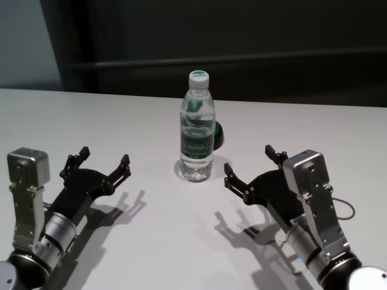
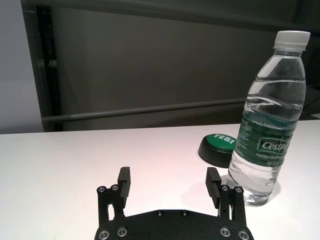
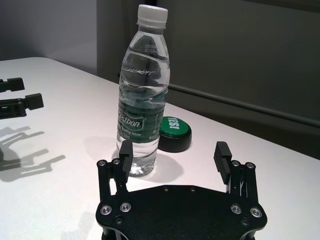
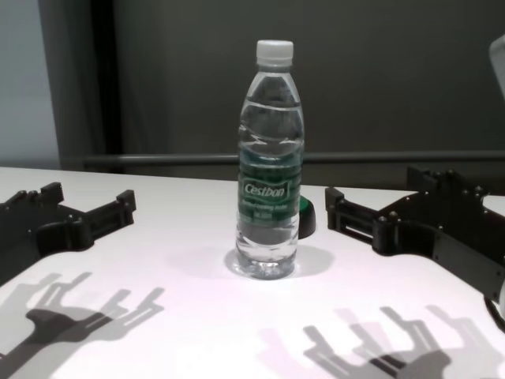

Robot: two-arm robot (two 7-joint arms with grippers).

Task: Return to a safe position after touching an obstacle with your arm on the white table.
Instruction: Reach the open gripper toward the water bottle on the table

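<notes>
The obstacle, a tall clear water bottle (image 1: 197,130) with a white cap and green "Cestbon" label, stands upright on the white table (image 1: 181,241) at its middle. It also shows in the left wrist view (image 2: 267,130), right wrist view (image 3: 142,100) and chest view (image 4: 270,189). My left gripper (image 1: 105,156) is open and empty, low over the table to the bottle's left, apart from it. My right gripper (image 1: 248,158) is open and empty to the bottle's right, also apart from it. Neither arm touches the bottle.
A small low green-and-black button (image 1: 217,136) sits just behind and to the right of the bottle, also in the right wrist view. A dark wall with a rail (image 4: 158,160) runs behind the table's far edge.
</notes>
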